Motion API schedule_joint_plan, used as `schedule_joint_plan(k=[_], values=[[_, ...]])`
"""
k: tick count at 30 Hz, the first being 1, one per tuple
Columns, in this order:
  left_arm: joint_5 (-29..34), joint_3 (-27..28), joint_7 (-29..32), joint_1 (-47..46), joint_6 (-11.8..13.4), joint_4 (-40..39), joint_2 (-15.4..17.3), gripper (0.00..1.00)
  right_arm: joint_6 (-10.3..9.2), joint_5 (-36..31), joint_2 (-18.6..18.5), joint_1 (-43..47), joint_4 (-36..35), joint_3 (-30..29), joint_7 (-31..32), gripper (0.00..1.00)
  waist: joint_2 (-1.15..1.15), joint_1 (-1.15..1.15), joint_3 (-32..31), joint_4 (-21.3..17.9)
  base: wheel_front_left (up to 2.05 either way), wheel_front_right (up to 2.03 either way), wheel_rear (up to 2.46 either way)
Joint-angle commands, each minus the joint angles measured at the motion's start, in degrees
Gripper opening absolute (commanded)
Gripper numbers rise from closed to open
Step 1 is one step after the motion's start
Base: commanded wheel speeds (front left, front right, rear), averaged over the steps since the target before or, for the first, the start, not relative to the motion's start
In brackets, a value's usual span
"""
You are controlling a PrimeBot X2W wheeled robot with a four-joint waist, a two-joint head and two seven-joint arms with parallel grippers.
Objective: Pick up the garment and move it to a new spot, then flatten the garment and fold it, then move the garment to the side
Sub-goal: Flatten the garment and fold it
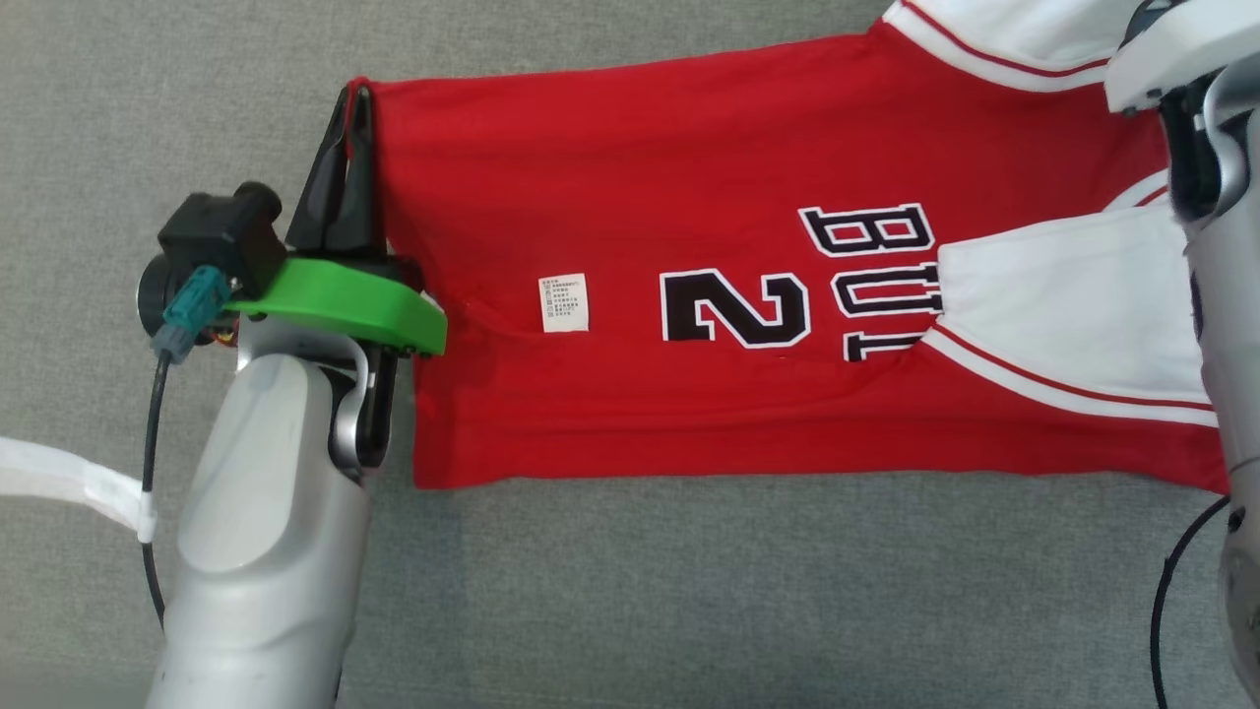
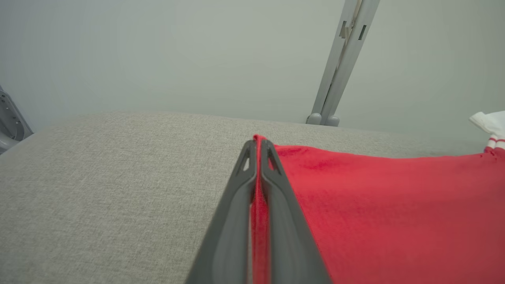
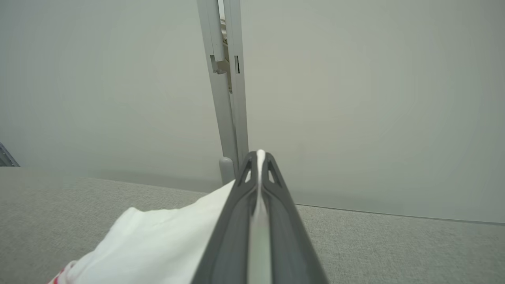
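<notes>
- Jersey [image 1: 640, 177] report from where I'm standing: it's the red one, spread sideways on the grey cloth surface [image 1: 689, 591]. The hem points toward the robot's left and the white sleeve [image 1: 1063, 305] end toward its right. It's mostly flat, with soft ripples around the care label [image 1: 563, 302] and the number 2 [image 1: 735, 308].
- Left gripper [image 1: 356, 98] has its jaws pressed together on the far hem corner. The left wrist view makes it obvious: a strip of red runs right up between the two dark fingers.
- Right gripper [image 3: 259, 156] is clamped too, on white fabric, with a thin white edge poking out at the tips. The head view cuts that arm off at the frame edge. I'd guess it has the far sleeve or shoulder, but I can't swear to which.
- Why hold it like that? Both pinches sit on the far long edge, one at each end. My read is they can tension the cloth between them to smooth it, or lift that edge over toward the near side for a fold.
- Near edge lies loose with nothing pinning it, so a quick pull could drag the whole thing instead of folding it.
- Metal post [image 3: 227, 98] stands behind the surface, against the plain wall.
</notes>
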Motion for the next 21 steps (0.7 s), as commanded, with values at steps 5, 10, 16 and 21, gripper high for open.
schedule_joint_plan(k=[5,10,16,21], values=[[3.22,2.14,0.0,6.16,-0.5,-0.78,0.37,0.0,-0.1,2.53,2.57,11.79,-8.85,-2.12,-0.22,0.0,0.0,-0.01,-6.39,-4.65,0.0,0.0,0.0],[4.11,3.82,0.0,11.9,-0.78,-0.29,0.38,0.0,-0.1,6.35,3.98,23.2,-14.65,-2.62,-0.23,0.0,0.0,-0.01,-10.14,-6.87,0.0,0.0,0.0],[4.65,5.51,0.0,17.89,-0.92,0.98,0.4,0.0,-0.1,10.12,5.97,34.11,-17.27,-3.3,-0.24,0.0,0.0,-0.01,-13.58,-8.43,0.0,0.0,0.0],[3.49,5.44,0.0,21.75,-0.72,2.28,0.4,0.0,-0.1,11.48,7.38,40.07,-16.86,-4.28,-0.25,0.0,0.0,-0.01,-15.4,-8.65,0.0,0.0,0.0]])
